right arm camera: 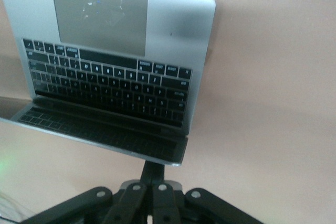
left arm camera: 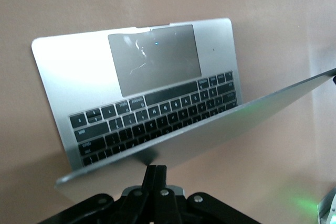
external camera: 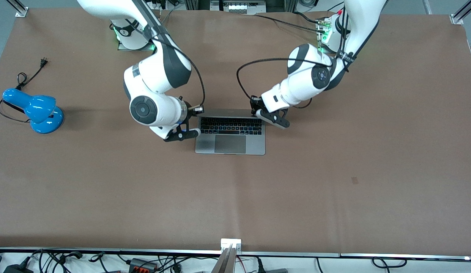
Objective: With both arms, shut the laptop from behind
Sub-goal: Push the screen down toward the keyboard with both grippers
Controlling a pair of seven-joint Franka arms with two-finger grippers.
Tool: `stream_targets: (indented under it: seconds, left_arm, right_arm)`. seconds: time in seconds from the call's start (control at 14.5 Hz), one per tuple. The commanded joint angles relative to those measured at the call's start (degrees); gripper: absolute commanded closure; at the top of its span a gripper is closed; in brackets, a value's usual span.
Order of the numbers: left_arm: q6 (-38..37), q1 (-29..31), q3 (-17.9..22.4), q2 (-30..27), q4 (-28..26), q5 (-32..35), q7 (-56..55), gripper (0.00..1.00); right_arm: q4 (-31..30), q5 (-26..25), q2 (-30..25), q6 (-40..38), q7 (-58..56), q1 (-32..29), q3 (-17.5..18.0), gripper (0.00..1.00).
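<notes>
The silver-grey laptop (external camera: 230, 133) lies open in the middle of the brown table, its black keyboard and trackpad showing and its lid (external camera: 228, 112) standing at the edge nearest the robots' bases. My right gripper (external camera: 197, 110) is shut and empty, its tips at the lid's corner toward the right arm's end. In the right wrist view its fingertips (right arm camera: 153, 170) sit just under the lid's corner (right arm camera: 178, 153). My left gripper (external camera: 254, 103) is shut and empty at the other corner. In the left wrist view its fingertips (left arm camera: 156, 173) touch the lid's silver back (left arm camera: 210, 135).
A blue desk lamp (external camera: 35, 110) with a black cord (external camera: 30, 74) lies near the right arm's end of the table. A metal bracket (external camera: 230, 243) sits at the table's front edge. Bare brown tabletop surrounds the laptop.
</notes>
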Motion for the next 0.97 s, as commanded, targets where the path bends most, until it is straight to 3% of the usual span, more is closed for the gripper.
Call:
stream_targets:
  seconds: [0.0, 0.9]
  left_arm:
    - [0.0, -0.5, 1.3, 5.3, 5.2, 1.6, 0.6, 0.99]
    - [0.0, -1.1, 5.7, 19.4, 17.4, 2.8, 0.6, 1.00]
  right_arm:
    - [3.7, 0.6, 3.9, 1.9, 0.6, -0.6, 0.3, 1.00]
    - [4.9, 0.1, 13.8, 17.4, 0.3, -0.3, 0.3, 1.00]
